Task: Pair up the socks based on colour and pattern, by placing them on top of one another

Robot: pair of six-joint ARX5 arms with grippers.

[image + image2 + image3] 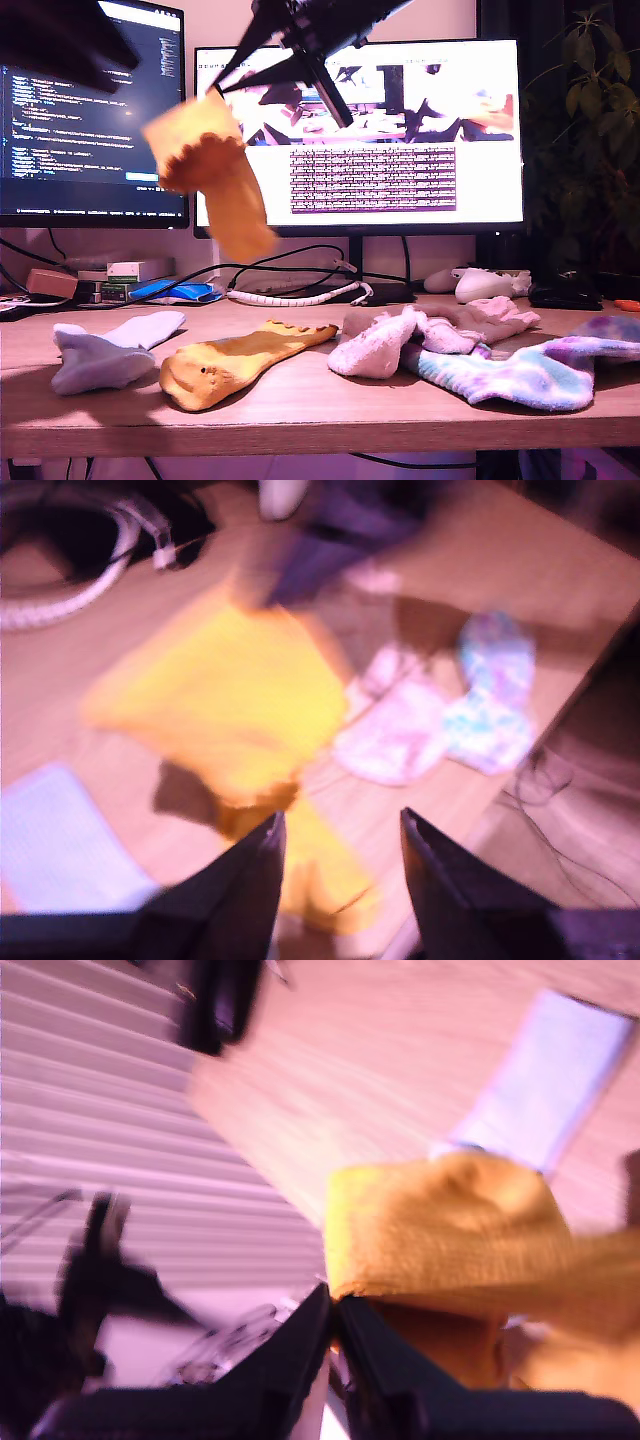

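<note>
Exterior view: a wooden desk (320, 400) carries, from that view's left to right, a lavender sock (105, 350), a mustard sock (235, 362) lying flat, a pink sock (385, 345) and a tie-dye sock (520, 372) overlapping it. A second mustard sock (210, 170), blurred, hangs in the air above the lavender and mustard ones, held at its cuff by a dark gripper (225, 85) reaching down from the top. Two monitors (360, 140) stand behind. First wrist view: my first gripper (340, 865) is spread wide with nothing between its jaws; below it show the airborne mustard sock (225, 700), the pink sock (395, 735), the tie-dye sock (495, 695) and a corner of the lavender sock (55, 830). Second wrist view: my second gripper (333, 1325) has its jaws pressed together on the edge of the mustard sock (440, 1225), with the lavender sock (550, 1080) on the desk beyond.
</note>
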